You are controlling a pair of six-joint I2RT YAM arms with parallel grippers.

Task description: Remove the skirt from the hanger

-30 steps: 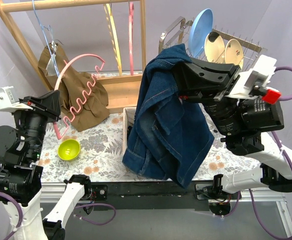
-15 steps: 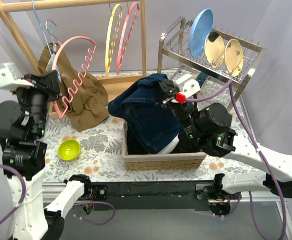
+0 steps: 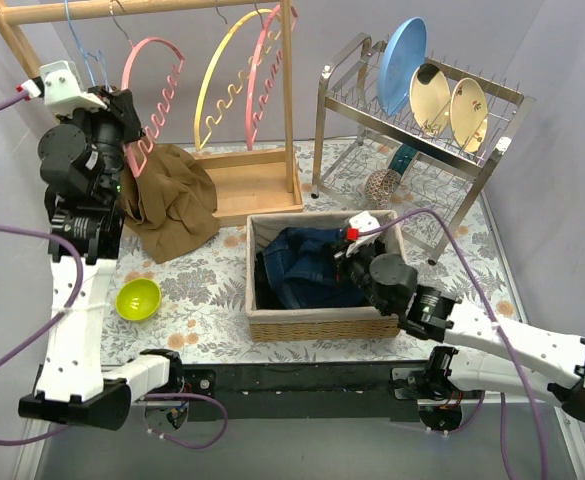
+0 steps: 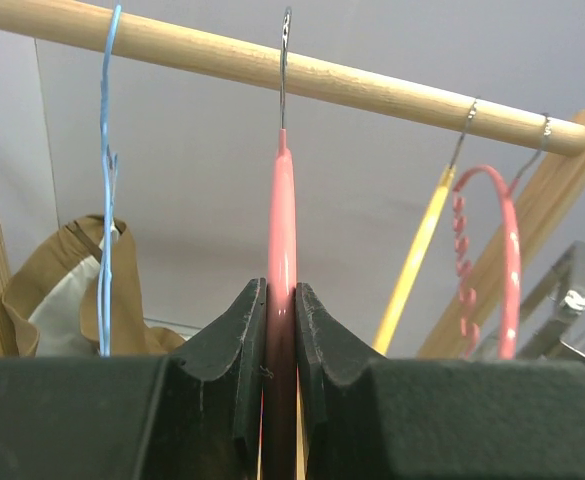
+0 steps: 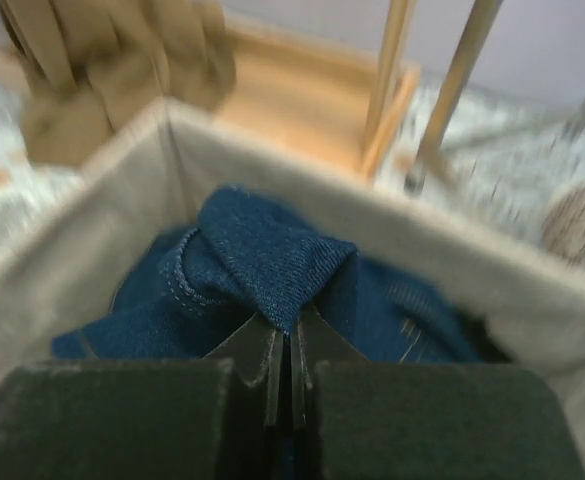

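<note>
The blue denim skirt (image 3: 302,272) lies bunched inside the wicker basket (image 3: 317,325). My right gripper (image 3: 348,262) is low in the basket and shut on a fold of the skirt (image 5: 272,250); the jaws pinch the cloth at their tips (image 5: 290,345). The bare pink hanger (image 3: 157,62) hangs by its hook from the wooden rail (image 3: 122,8). My left gripper (image 3: 122,112) is raised to the rail and shut on the hanger's pink stem (image 4: 282,220), which runs up between the jaws (image 4: 280,305).
A brown garment (image 3: 167,195) hangs on a blue wire hanger (image 4: 105,200) at the rail's left. A yellow hanger (image 4: 417,260) and another pink hanger (image 4: 507,250) hang to the right. A green bowl (image 3: 138,298) sits front left. A dish rack (image 3: 422,110) with plates stands back right.
My right gripper has lowered the skirt from in front of the camera into the basket. My left gripper has carried the pink hanger over to the rail.
</note>
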